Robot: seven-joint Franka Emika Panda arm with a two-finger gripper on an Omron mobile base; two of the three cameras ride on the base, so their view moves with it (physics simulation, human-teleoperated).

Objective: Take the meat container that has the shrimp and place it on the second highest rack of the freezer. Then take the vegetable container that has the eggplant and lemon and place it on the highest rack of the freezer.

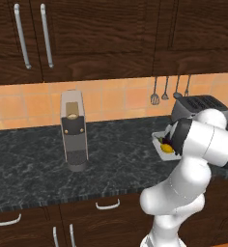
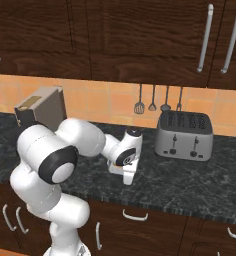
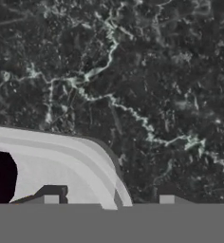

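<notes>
My claw [image 3: 109, 199] sits down at the white vegetable container [image 3: 61, 156] on the dark marble counter [image 3: 156, 71], one fingertip [image 3: 51, 198] inside the rim, the other outside it. Eggplant [image 3: 1, 173] shows inside, lemon [image 1: 168, 149] too. Can't tell if I'm actually clamped on the rim.

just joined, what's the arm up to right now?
The Franka arm is bent low over the dark marble counter, working at a white tray that holds the lemon and the dark eggplant. In the hand view the gripper straddles the tray's rim, one fingertip inside and one outside, jaws not yet closed on it. The tray is on the counter, between a coffee machine and a toaster.
</notes>
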